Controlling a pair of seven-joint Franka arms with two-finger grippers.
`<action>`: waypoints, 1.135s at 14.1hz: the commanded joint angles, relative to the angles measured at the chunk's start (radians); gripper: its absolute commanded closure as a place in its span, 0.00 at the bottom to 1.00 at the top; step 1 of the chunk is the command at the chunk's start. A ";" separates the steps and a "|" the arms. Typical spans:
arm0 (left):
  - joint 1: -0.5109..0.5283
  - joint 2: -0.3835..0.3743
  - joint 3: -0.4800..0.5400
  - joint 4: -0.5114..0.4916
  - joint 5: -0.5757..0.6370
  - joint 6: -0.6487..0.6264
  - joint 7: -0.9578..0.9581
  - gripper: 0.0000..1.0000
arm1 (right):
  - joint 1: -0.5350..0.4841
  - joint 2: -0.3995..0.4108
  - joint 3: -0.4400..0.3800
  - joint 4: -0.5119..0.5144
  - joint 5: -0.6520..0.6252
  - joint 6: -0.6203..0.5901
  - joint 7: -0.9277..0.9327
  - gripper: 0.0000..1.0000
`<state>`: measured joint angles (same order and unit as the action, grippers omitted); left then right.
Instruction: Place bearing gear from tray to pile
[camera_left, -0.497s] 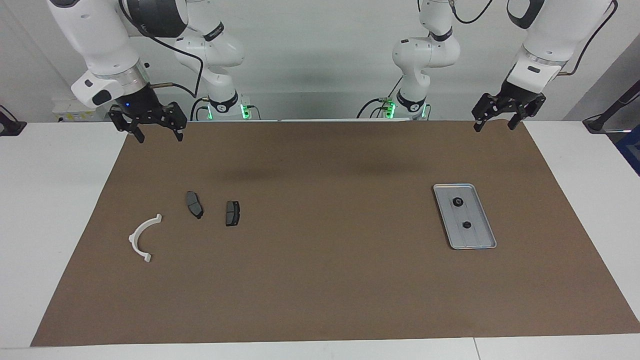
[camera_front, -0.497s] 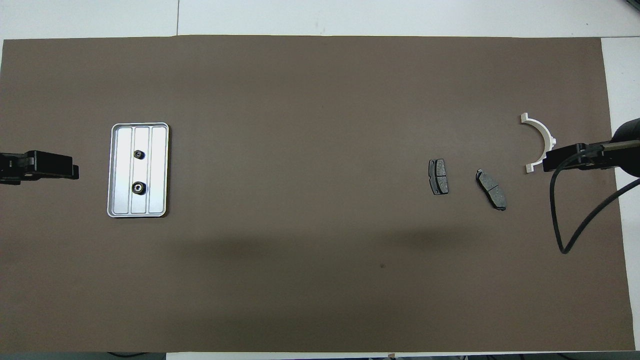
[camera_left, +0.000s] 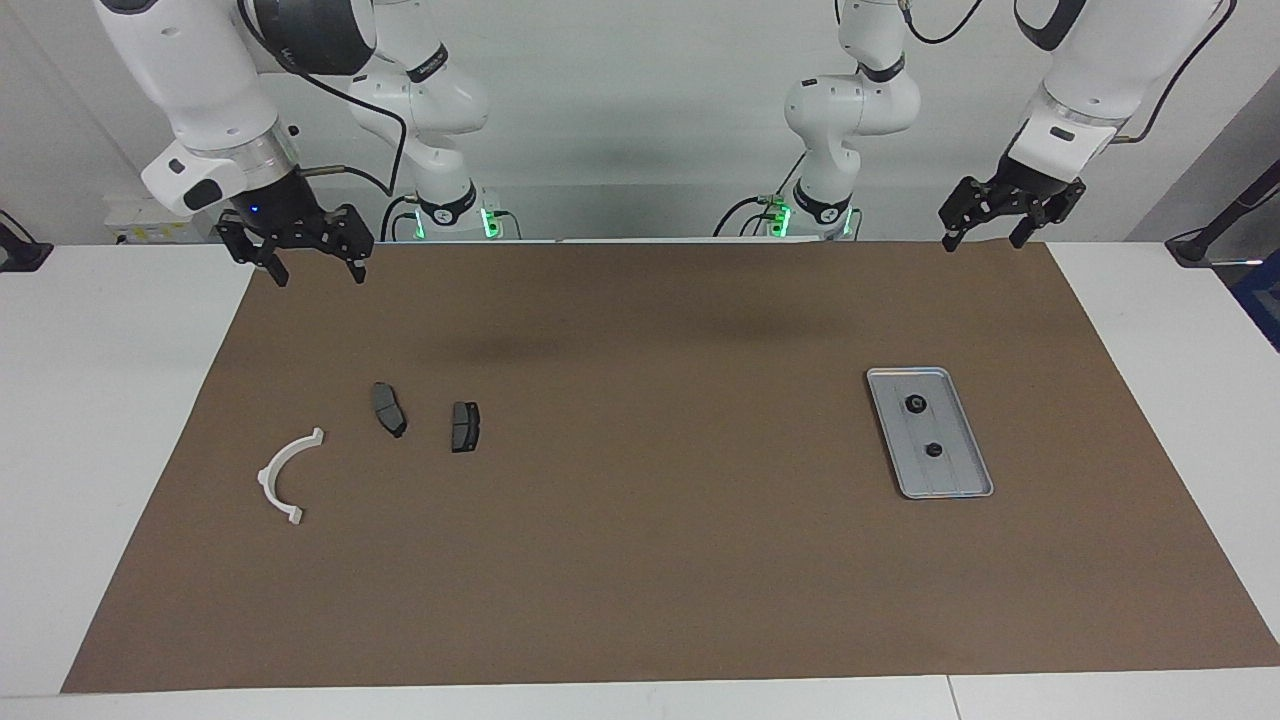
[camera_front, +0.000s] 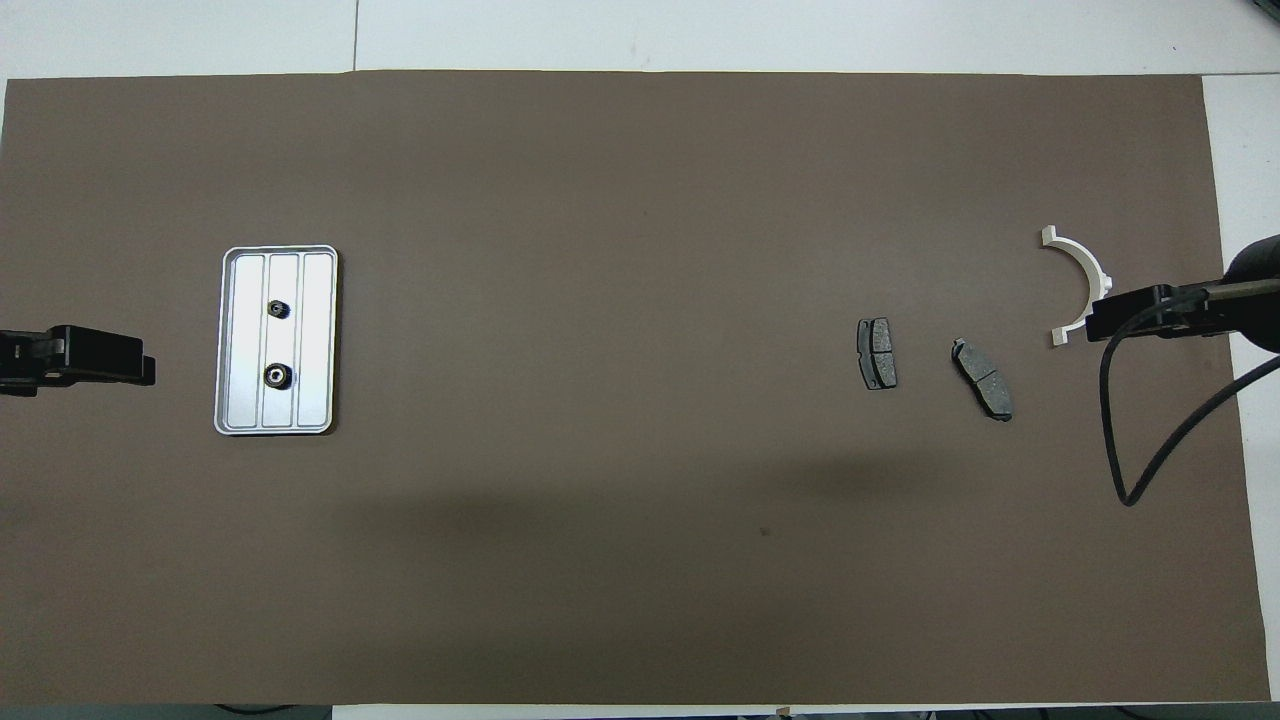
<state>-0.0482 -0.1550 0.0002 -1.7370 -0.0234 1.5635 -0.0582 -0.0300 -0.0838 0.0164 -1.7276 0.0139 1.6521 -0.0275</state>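
Observation:
The silver ribbed tray (camera_left: 962, 472) (camera_front: 318, 340) lies on the brown mat toward the left arm's end. Two small dark round bearing gears sit in it, one (camera_left: 915, 404) (camera_front: 279, 309) and another (camera_left: 933, 450) (camera_front: 276, 376). The pile lies toward the right arm's end: a white plastic arc (camera_left: 267, 472) (camera_front: 1086, 263) and two dark brake pads (camera_left: 389, 409) (camera_left: 464, 427) (camera_front: 877, 353) (camera_front: 982, 379). My left gripper (camera_left: 981, 243) (camera_front: 148, 358) hangs open and empty over the mat's edge by the robots. My right gripper (camera_left: 320, 278) (camera_front: 1092, 317) hangs open and empty over the mat's edge by its base.
The brown mat (camera_left: 650, 520) covers most of the white table (camera_left: 100, 400). A black cable (camera_front: 1130, 440) loops from the right arm over the mat near the arc.
The left gripper has moved a little sideways. The right arm and all the parts have not moved.

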 joint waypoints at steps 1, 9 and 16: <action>-0.015 -0.024 0.009 -0.024 0.013 -0.008 0.000 0.00 | -0.008 -0.022 0.005 -0.024 -0.002 0.015 0.006 0.00; -0.015 -0.026 0.007 -0.026 0.013 -0.007 0.000 0.00 | -0.005 -0.022 0.005 -0.024 -0.002 0.008 0.006 0.00; -0.001 -0.090 0.014 -0.237 0.013 0.193 0.050 0.01 | 0.007 -0.024 0.007 -0.026 0.000 0.006 0.009 0.00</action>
<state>-0.0475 -0.1773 0.0051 -1.8215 -0.0223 1.6490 -0.0417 -0.0205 -0.0838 0.0181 -1.7277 0.0139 1.6519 -0.0275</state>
